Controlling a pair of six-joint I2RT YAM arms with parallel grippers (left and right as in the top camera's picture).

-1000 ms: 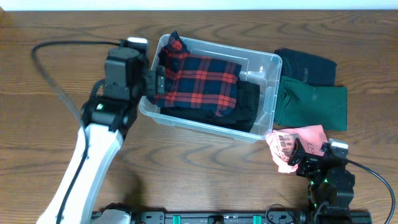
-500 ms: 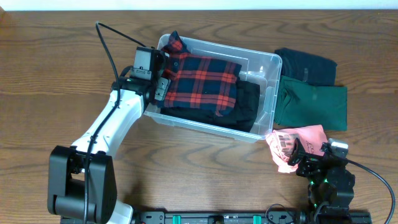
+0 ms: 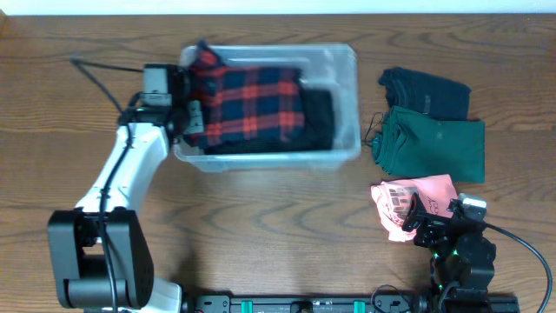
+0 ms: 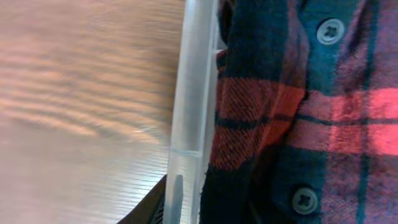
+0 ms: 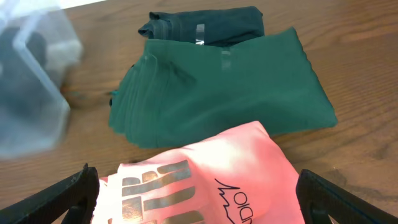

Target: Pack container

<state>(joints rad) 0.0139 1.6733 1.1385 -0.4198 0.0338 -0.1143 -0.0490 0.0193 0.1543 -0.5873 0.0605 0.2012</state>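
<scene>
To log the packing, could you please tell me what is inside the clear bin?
A plaid shirt lies over a black garment in the bin. Anything beneath them is covered.

Left gripper (image 3: 186, 116) jaws clamp the container (image 3: 351, 97) wall; right gripper (image 5: 202, 190) jaws spread wide.

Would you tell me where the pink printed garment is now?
Overhead, the pink printed garment lies at the table's right front, just in front of the folded green garment, right of the container.
</scene>
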